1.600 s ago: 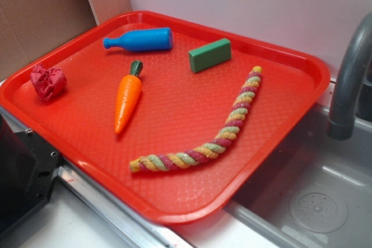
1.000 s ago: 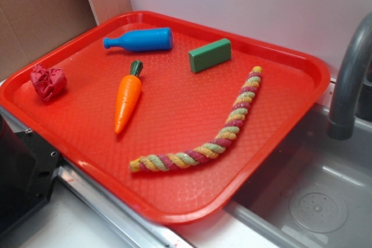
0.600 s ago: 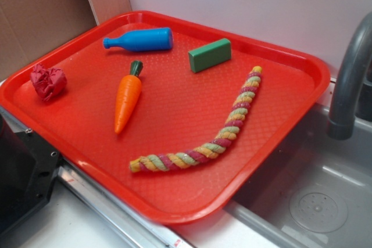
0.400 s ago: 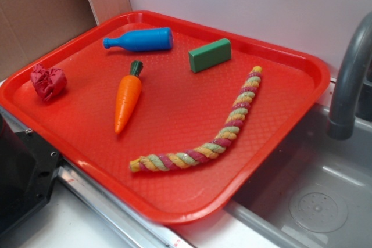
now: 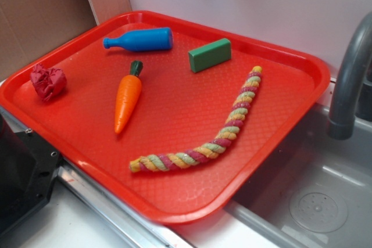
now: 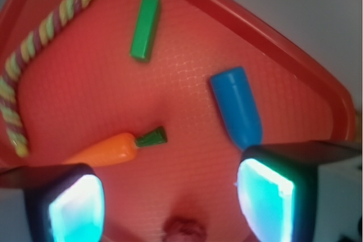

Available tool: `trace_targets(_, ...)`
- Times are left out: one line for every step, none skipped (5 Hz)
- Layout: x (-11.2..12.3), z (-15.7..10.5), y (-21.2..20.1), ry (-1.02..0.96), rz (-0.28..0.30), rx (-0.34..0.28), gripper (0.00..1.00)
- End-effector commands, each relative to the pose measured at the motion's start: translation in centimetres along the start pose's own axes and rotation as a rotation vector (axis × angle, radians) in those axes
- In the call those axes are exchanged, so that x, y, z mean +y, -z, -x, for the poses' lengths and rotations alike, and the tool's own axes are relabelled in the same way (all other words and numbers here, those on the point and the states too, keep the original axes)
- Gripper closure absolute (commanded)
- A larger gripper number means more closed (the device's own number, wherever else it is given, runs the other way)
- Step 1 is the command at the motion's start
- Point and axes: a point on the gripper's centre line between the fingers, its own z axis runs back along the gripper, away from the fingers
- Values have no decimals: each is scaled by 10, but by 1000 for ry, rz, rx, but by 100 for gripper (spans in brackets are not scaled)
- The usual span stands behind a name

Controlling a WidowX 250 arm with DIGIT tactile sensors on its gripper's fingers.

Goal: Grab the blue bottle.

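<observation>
Glowing teal pads (image 6: 266, 196) mark the gripper (image 6: 170, 202), spread wide and holding nothing, poised above the red tray (image 6: 317, 83). Ahead of its right finger lies the blue bottle (image 6: 237, 106), untouched; the carrot (image 6: 110, 148) lies ahead of the left one.

One red tray (image 5: 302, 79) is sitting beside one grey sink basin (image 5: 325, 201) with one grey faucet (image 5: 349, 79). Five items in all are lying on the tray: one blue bottle (image 5: 142, 39) at the far left, one green block (image 5: 210, 54) far centre, one toy carrot (image 5: 127, 99), one braided rope (image 5: 218, 132) running toward the near side, and one crumpled red wad (image 5: 47, 81) at the left edge.
</observation>
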Motion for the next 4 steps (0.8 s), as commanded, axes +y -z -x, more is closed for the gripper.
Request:
trace_targets(19, -12, 37, -7, -102, -34, 0)
trace_targets(40, -14, 43, -52, -84, -34, 0)
trace_targets(50, -12, 60, -57, -54, 2, 0)
trace_targets(58, -8, 76, -62, -47, 20, 0)
